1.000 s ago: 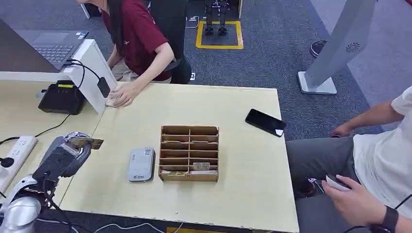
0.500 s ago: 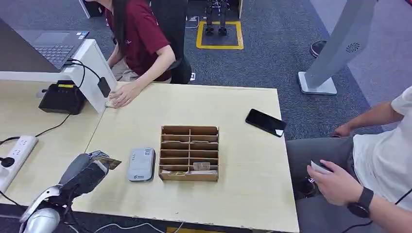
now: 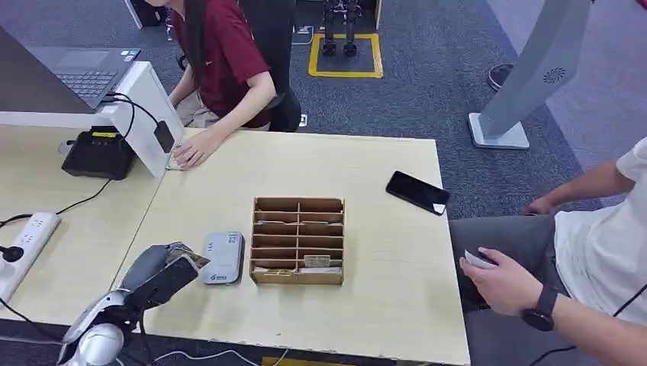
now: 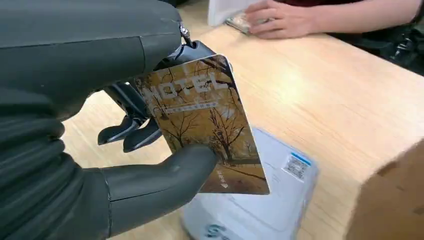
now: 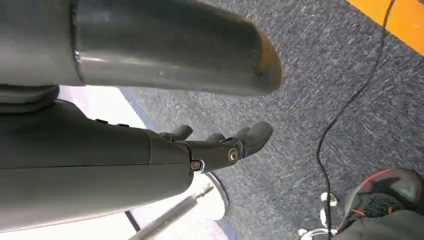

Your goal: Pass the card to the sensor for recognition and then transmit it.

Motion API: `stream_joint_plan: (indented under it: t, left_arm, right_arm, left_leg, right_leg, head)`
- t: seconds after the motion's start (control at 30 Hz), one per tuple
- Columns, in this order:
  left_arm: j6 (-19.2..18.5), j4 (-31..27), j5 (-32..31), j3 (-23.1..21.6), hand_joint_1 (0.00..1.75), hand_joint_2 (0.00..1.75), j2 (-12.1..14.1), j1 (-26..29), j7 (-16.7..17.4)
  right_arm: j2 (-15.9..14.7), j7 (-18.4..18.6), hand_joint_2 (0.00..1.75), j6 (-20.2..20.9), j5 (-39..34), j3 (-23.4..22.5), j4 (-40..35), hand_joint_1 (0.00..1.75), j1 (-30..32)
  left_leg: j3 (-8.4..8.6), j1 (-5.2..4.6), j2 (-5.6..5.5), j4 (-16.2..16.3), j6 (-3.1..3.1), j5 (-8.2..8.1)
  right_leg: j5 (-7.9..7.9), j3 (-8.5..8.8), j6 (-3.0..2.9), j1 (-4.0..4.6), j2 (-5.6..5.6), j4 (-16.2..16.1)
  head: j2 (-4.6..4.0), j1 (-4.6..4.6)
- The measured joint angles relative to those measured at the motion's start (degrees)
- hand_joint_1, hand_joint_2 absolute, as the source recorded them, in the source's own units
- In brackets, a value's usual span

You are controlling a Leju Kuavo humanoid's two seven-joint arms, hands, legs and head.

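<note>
My left hand (image 3: pixel 162 274) pinches a brown hotel card (image 4: pixel 205 125) with a tree picture between thumb and fingers, near the table's front left. The card (image 3: pixel 191 257) hovers just beside the grey-white sensor (image 3: pixel 221 258), close above its near edge (image 4: pixel 260 200). To the sensor's right stands a wooden slotted card box (image 3: pixel 297 240) with a few cards in its front slots. My right hand (image 5: pixel 220 145) hangs over the carpet floor, its fingers apart and holding nothing.
A black phone (image 3: pixel 416 192) lies at the table's right side. A person in red rests a hand (image 3: pixel 191 150) at the table's far left corner. Another person sits at the right holding a small white thing (image 3: pixel 481 260). A power strip (image 3: pixel 27 244) and card terminal (image 3: pixel 98 152) are at left.
My left hand has carried the card down and to the right, from the left table toward the sensor. The person at right has raised their hand a little.
</note>
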Motion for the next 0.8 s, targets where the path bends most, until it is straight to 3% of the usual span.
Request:
stream_joint_plan:
  t: [0.27, 0.8]
  left_arm:
    - [3.69, 5.37, -0.04, -3.19, 1.75, 1.75, -4.50, -7.43, 3.01]
    - [5.35, 10.64, 1.35, -3.19, 1.75, 1.75, -6.69, -9.96, 3.02]
  right_arm:
    - [0.00, 0.35, 0.00, 0.37, 0.79, 0.85, -0.31, 0.00, -0.30]
    - [0.00, 0.37, 0.00, 0.39, 1.07, 1.31, -0.31, 0.00, -0.23]
  left_leg:
    - [-0.01, -0.01, 0.02, 0.06, 0.05, 0.03]
    - [-0.03, 0.00, 0.02, 0.06, 0.05, 0.03]
  right_leg:
    - [0.08, 0.01, 0.02, 0.00, 0.01, 0.00]
    - [0.08, -0.01, 0.02, 0.00, 0.03, 0.01]
  head:
    - [0.00, 0.02]
    - [0.00, 0.02]
